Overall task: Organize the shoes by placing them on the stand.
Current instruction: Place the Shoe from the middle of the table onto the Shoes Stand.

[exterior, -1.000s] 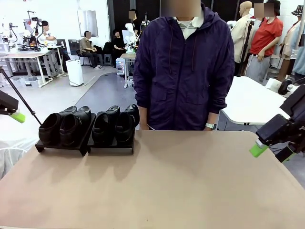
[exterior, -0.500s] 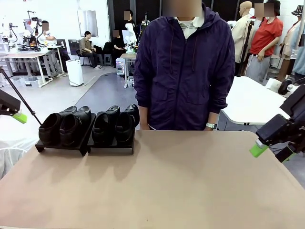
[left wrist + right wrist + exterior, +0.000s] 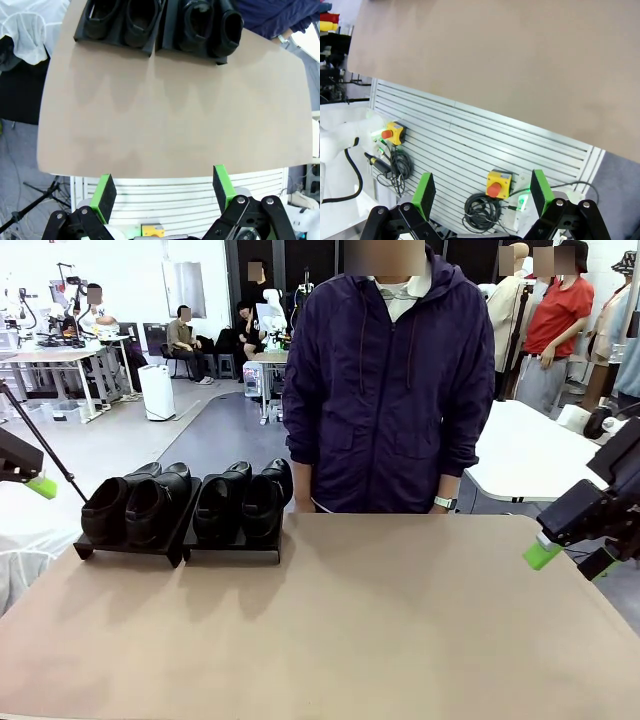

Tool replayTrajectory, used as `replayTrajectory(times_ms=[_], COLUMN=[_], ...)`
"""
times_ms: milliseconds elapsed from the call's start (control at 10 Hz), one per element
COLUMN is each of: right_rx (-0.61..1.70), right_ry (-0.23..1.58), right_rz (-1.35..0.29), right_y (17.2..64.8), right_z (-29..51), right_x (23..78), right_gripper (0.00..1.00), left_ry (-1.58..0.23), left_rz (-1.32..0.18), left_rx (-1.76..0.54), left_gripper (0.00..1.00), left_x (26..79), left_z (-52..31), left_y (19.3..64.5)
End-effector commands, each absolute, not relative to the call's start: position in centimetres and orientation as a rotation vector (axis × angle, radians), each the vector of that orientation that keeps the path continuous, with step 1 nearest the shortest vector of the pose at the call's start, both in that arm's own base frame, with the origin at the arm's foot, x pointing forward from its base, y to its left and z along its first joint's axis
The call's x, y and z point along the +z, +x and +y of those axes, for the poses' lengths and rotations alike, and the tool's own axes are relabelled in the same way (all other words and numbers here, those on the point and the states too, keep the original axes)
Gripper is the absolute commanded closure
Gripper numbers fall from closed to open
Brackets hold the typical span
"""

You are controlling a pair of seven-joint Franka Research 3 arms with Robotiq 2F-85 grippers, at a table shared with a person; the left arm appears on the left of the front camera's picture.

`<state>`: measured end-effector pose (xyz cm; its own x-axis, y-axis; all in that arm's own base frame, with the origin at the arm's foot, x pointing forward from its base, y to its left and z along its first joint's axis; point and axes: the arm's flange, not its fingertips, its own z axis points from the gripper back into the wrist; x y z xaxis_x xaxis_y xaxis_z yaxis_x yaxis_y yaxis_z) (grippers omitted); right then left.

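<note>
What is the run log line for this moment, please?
shoes: four on stand | left gripper: open, empty | right gripper: open, empty

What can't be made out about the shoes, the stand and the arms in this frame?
- Front view: the shoes cover the top of the stand; the panels' surface is hidden.
- Front view: the toes point away, hidden by the shoes' own bodies.
- Left wrist view: the picture's top edge cuts off the shoes' far ends.
- Front view: the side edges cut off both arms; only part of the left gripper and right gripper shows.
</note>
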<state>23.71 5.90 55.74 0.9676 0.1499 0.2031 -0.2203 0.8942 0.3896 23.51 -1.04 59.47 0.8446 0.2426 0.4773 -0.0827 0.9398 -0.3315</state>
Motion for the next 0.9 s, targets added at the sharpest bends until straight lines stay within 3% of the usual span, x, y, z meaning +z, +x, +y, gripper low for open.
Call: replayTrajectory(times_ms=[0, 800], right_rx=[0.2, 0.2], right_ry=[0.451, 0.451], right_rz=[-0.172, -0.172], right_y=[23.75, 23.75], right_z=[5.8, 5.8], right_x=[55.87, 55.87], right_gripper=[0.0, 0.0], left_ry=[-0.3, -0.3], left_rz=[-0.541, -0.541], left_rx=[0.178, 0.178], left_gripper=[0.0, 0.0], left_x=[59.22, 59.22], left_z=[-1.12, -1.12], left_y=[23.26, 23.26])
